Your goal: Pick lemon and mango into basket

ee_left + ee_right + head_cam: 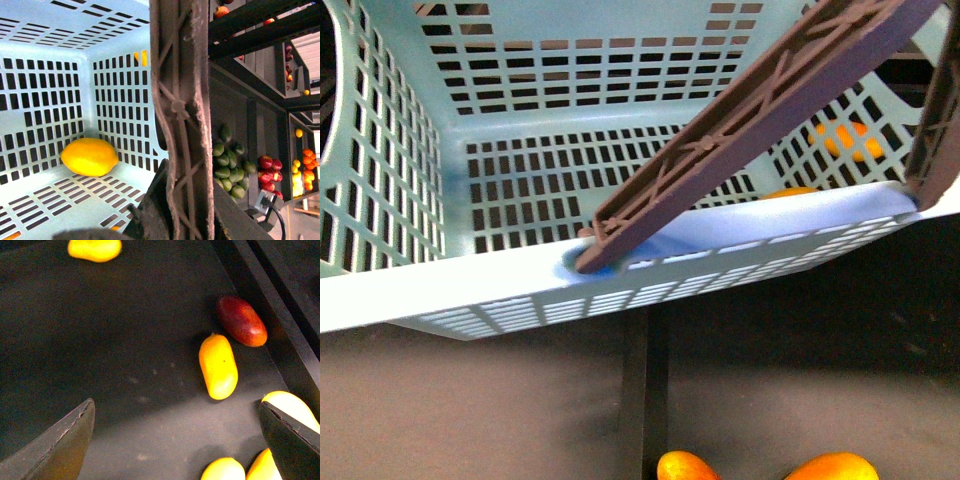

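Lemon: the smooth bright yellow lemon (89,157) lies on the slotted floor inside the basket, close to a corner of its walls.
Mango: the oblong yellow-orange mango (218,366) lies outside the basket on a dark flat surface (125,340), near a dark red oblong fruit (241,320).
Basket: the light turquoise slotted plastic basket (380,180) fills the front view, its grey-brown ribbed handle (750,120) slanting across the rim.
Right gripper: the right gripper (175,440) hangs above the dark surface, fingers spread wide, nothing between them.
Left gripper: the left gripper (150,215) shows only as a dark shape against the handle; whether it grips, I cannot tell.
Beyond: dark shelves (250,30) carry green fruits (227,165) and red apples (270,170).
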